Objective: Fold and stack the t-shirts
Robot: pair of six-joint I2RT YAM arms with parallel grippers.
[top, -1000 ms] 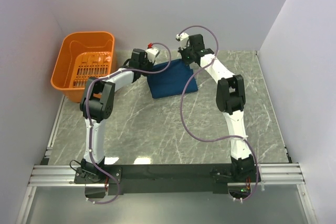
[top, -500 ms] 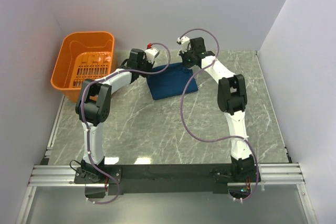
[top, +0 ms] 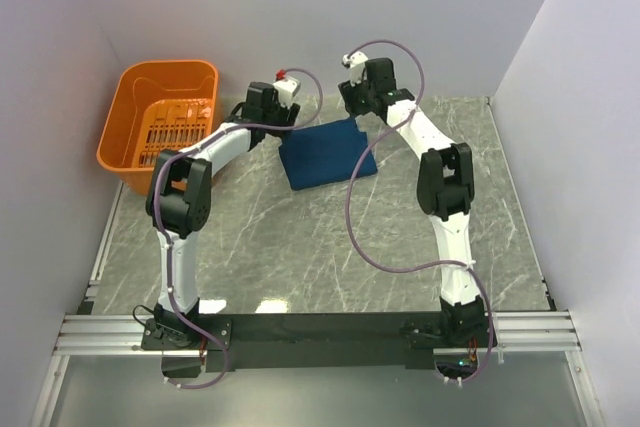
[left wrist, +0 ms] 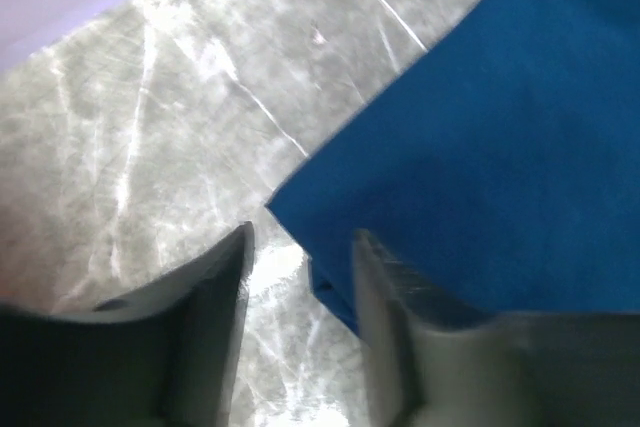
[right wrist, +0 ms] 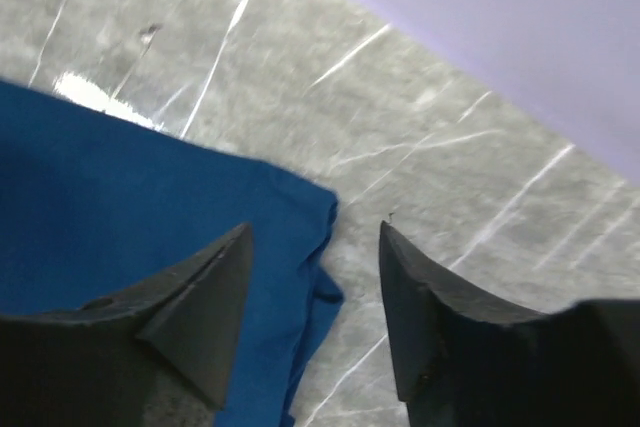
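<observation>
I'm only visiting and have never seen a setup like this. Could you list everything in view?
t-shirt: one, dark blue, folded, far middle of the table.
basket: one, orange, far left corner.
table: one, grey marble.
cables: two, purple, looping along the arms.
arms: two, white and black, bolted at the near edge.
left gripper: one, grey, open over the t-shirt's left corner.
right gripper: one, dark, open over its far right corner.

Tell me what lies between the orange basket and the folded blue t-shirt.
The top view shows only the left arm there, above bare marble table, between the orange basket and the folded blue t-shirt.
</observation>
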